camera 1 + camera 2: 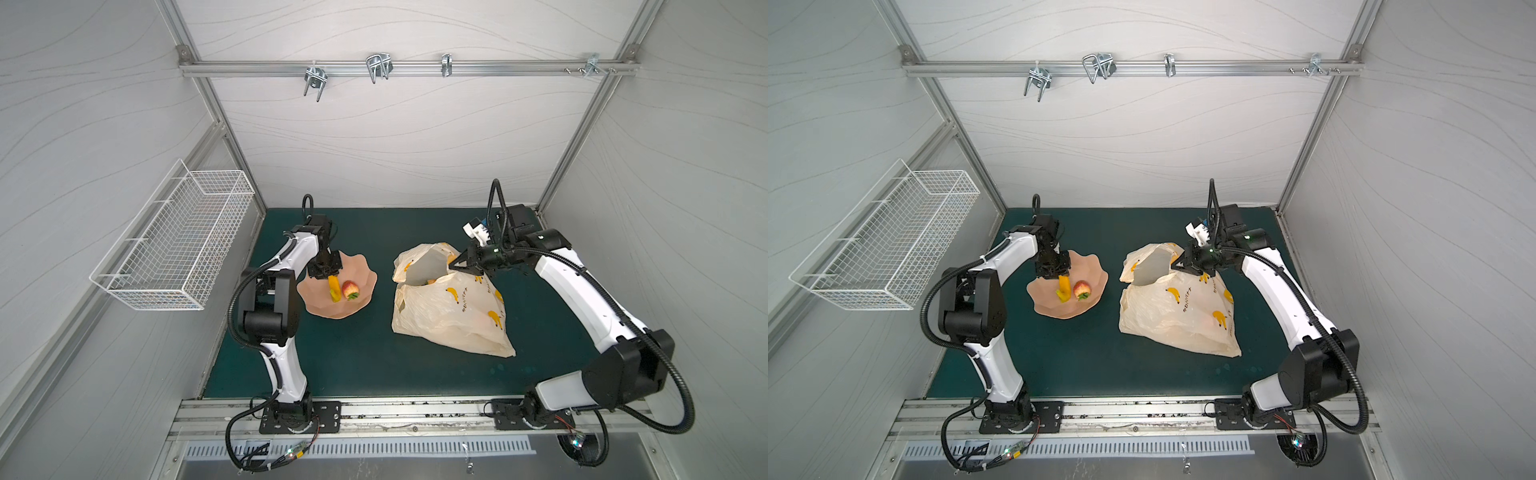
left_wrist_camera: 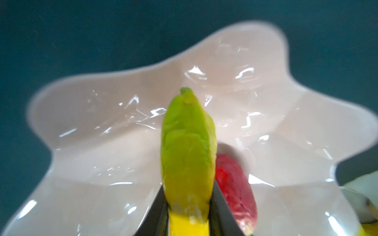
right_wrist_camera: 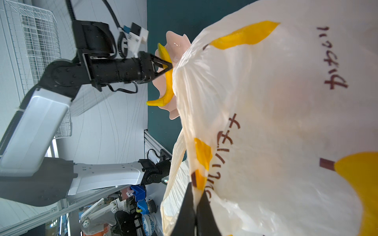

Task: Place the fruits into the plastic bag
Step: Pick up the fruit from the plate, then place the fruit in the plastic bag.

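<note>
Left gripper (image 1: 329,274): positioned over the pink scalloped plate (image 1: 368,272). Its jaws are closed most of the way onto a banana (image 1: 333,286) and grip its yellow part. The green tip points up, away from the plate. Whether the banana touches the plate cannot be told.

Strawberry (image 1: 350,289): lies on the plate just beside the banana, apart from the gripper.

Plate: sits on the green mat (image 1: 353,361), toward the mat's left edge and rear half.

Plastic bag (image 1: 449,320): lies on the mat right of the plate and apart from it, nearer the right edge. Its mouth faces the plate and stands open.

Right gripper (image 1: 458,264): jaws fully closed, pinching the upper rim of the bag and holding it raised.

Orange piece (image 1: 431,281): visible inside the bag's mouth. Other contents are hidden by the plastic.
</note>
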### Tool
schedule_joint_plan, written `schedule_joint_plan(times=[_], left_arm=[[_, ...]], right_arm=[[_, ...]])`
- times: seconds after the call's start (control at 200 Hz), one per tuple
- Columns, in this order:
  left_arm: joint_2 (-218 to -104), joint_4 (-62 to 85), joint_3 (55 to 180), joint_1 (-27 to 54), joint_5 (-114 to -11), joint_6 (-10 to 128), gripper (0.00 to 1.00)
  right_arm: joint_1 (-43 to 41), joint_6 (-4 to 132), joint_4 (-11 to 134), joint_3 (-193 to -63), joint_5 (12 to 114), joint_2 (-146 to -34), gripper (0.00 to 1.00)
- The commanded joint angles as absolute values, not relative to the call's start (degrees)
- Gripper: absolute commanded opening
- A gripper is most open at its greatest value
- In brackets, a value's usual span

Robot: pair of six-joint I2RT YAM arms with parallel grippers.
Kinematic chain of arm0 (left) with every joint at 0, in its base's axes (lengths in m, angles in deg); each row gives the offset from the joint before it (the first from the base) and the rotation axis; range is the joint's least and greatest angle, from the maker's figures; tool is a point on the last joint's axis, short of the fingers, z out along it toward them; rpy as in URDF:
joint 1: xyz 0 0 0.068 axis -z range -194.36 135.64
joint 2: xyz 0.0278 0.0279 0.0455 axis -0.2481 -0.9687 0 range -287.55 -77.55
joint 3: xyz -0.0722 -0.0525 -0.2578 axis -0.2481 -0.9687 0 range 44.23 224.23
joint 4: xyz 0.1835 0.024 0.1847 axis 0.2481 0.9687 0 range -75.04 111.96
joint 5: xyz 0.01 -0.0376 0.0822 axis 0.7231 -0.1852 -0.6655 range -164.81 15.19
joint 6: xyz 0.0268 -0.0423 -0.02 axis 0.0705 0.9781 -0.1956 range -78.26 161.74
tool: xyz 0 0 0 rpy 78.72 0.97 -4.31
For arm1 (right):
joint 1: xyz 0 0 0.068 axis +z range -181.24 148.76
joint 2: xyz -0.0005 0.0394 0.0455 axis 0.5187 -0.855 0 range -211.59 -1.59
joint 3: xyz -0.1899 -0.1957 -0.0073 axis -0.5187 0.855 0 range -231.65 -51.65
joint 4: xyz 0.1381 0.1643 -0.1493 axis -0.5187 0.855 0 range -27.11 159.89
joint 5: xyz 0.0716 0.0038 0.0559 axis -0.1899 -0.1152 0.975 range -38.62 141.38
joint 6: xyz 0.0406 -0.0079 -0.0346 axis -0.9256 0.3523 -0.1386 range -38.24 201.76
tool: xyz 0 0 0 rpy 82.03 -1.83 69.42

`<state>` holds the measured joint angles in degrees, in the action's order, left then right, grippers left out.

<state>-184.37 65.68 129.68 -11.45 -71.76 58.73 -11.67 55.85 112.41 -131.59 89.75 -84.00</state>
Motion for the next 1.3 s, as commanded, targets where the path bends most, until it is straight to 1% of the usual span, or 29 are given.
schedule_joint_plan(times=[0.0,0.105,0.235,0.47,0.555,0.62,0.76,0.96,1.05,1.296], left_arm=[[-179.6,68.2,136.4,-11.8,-70.8,56.1,0.16],[-176.2,66.2,138.7,-11.7,-66.4,53.5,0.16],[-172.0,59.9,136.8,-11.7,-60.7,49.3,0.16],[-168.8,55.7,133.1,-9.9,-56.7,44.0,0.15],[-167.5,53.9,131.7,-7.6,-54.8,41.1,0.15],[-166.1,53.0,130.7,-5.2,-51.5,37.7,0.14],[-162.5,48.4,126.2,2.5,-49.7,30.2,0.12],[-162.5,49.8,124.4,9.3,-47.7,23.8,0.12],[-162.9,50.0,123.9,11.5,-48.7,21.8,0.11],[-165.7,49.7,124.0,14.8,-49.3,21.3,0.10]], right_arm=[[-12.0,56.8,114.0,-132.5,89.8,-82.9,0.00],[-12.1,56.8,114.1,-132.4,89.9,-82.8,0.00],[-12.0,56.9,114.2,-132.3,89.9,-82.6,0.00],[-12.1,57.1,114.4,-132.3,90.0,-82.6,0.00],[-12.0,57.2,114.5,-132.3,90.0,-82.6,0.00],[-12.0,57.2,114.5,-132.4,90.1,-82.6,0.00],[-12.0,57.4,114.7,-132.5,90.1,-82.7,0.00],[-12.0,57.5,114.8,-132.5,90.3,-82.7,0.00],[-12.0,57.5,114.8,-132.7,90.4,-82.9,0.00],[-12.0,57.9,115.2,-132.7,90.5,-82.9,0.00]])
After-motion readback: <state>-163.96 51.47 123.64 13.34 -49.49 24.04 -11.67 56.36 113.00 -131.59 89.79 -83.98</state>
